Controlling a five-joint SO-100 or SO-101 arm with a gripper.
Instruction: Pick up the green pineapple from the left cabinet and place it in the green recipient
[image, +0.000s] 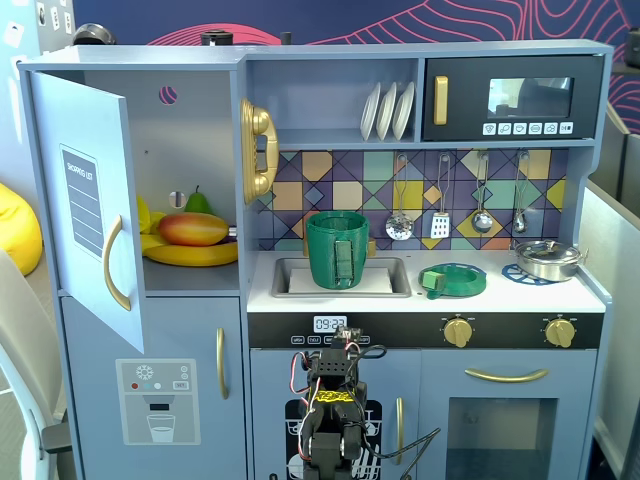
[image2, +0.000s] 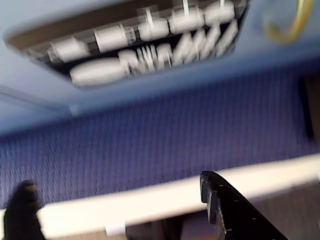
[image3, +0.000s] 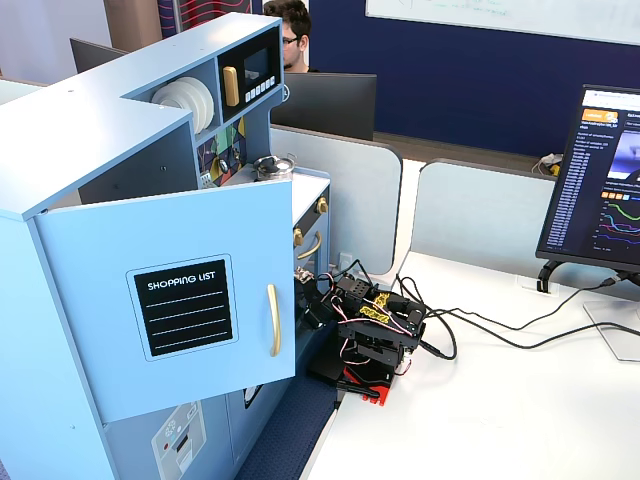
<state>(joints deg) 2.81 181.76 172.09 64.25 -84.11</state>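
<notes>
The left cabinet (image: 190, 160) stands open, its shopping-list door (image: 95, 210) swung out; the door also shows in a fixed view (image3: 180, 300). Inside lie a mango (image: 192, 229), bananas (image: 190, 254) and a green pear (image: 197, 201). I see no green pineapple in any view. The green recipient (image: 337, 250), a tall dark-green pot with a strap handle, stands in the sink. My arm (image: 335, 400) is folded low in front of the kitchen, far below the cabinet. In the wrist view my gripper (image2: 117, 202) is open and empty, over blue carpet and a white table edge.
A flat green pan (image: 452, 280) lies right of the sink and a steel pot (image: 548, 259) sits on the hob. Cables (image3: 470, 335) trail from the arm (image3: 370, 330) across the white table. A monitor (image3: 598, 180) stands at the right.
</notes>
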